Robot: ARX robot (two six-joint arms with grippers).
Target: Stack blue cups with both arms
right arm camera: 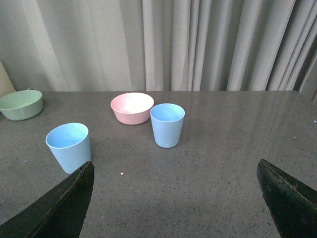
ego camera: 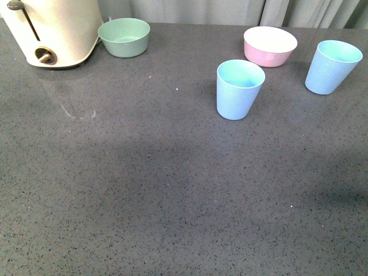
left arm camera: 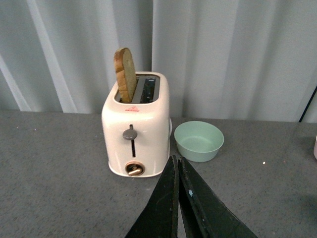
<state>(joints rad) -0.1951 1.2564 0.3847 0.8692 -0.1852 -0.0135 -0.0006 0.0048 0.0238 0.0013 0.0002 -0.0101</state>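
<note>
Two blue cups are standing upright on the gray desk [ego camera: 144, 190], apart from each other. In the front view, the near blue cup [ego camera: 240, 89] is standing at about 1 o'clock from the middle of the desk. The far blue cup [ego camera: 332, 66] is standing at 3 o'clock from it, a bit further back. A pink bowl [ego camera: 269, 46] is sitting at 1 o'clock from the near blue cup, between the two cups.

A green bowl [ego camera: 124, 37] is sitting at 10 o'clock, just beside a cream toaster [ego camera: 54, 31]. A slice of bread [left arm camera: 126, 74] is sticking out of the toaster. A small red mark is showing on the toaster, too tiny to read.

The left fingers [left arm camera: 171, 198] are pressing together, holding nothing. The right fingers [right arm camera: 69, 203] are spreading wide apart, holding nothing.
</note>
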